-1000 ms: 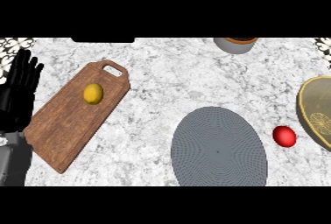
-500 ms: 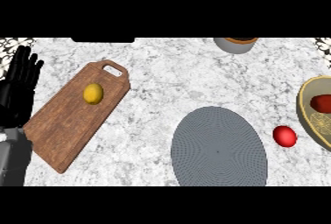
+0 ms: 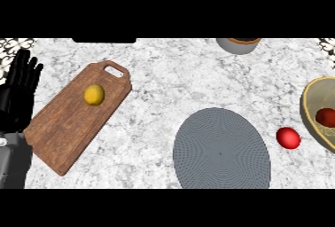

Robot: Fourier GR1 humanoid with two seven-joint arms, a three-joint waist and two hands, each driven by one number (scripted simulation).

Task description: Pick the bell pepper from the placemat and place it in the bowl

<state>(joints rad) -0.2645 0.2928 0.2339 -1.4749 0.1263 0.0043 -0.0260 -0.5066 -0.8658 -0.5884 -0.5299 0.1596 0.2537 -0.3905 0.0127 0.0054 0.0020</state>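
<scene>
The round grey placemat point(image 3: 221, 148) lies at the lower middle of the counter with nothing on it. At the right edge stands the tan bowl point(image 3: 313, 116), partly cut off by the frame. A dark red rounded thing point(image 3: 326, 116), apparently the bell pepper, lies inside it. My left hand point(image 3: 18, 95) rests open at the far left, fingers up, holding nothing. My right hand does not show.
A bright red round fruit point(image 3: 288, 138) sits on the counter between the placemat and the bowl. A wooden cutting board point(image 3: 72, 124) at the left carries a yellow lemon point(image 3: 94, 94). A grey cup point(image 3: 238, 44) stands at the top edge.
A dark red thing has appeared inside the bowl, which showed none one second ago. The left hand has shifted slightly at the left edge.
</scene>
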